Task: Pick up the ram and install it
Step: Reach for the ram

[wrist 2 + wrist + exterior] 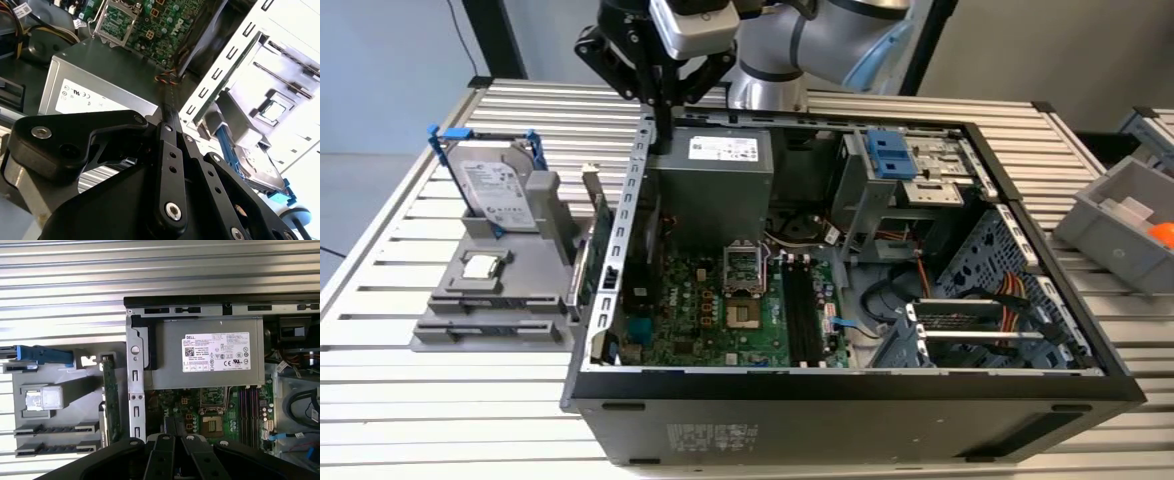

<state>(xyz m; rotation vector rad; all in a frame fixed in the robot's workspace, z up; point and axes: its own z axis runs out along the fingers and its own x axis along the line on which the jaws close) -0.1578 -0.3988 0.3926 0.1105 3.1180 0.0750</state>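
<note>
The ram [602, 245] sits in the two long dark slots at the front of the grey holder [454, 320], outside the case on the exterior view's left. In the first wrist view the ram [111, 400] is at the lower left. My gripper [663, 132] hangs above the case's rear corner, over the edge of the silver power supply [714, 180], higher than the ram and apart from it. Its black fingers [167, 117] lie pressed together, shut with nothing between them. The black memory slots [801, 315] lie on the green motherboard [700, 310] inside the case.
A hard drive [494, 190] in a blue-tabbed frame and a small square processor chip [480, 267] also sit in the holder. The open black computer case [854, 400] stands on a slatted metal table [400, 400]. A grey bin [1127, 215] stands at the exterior view's right.
</note>
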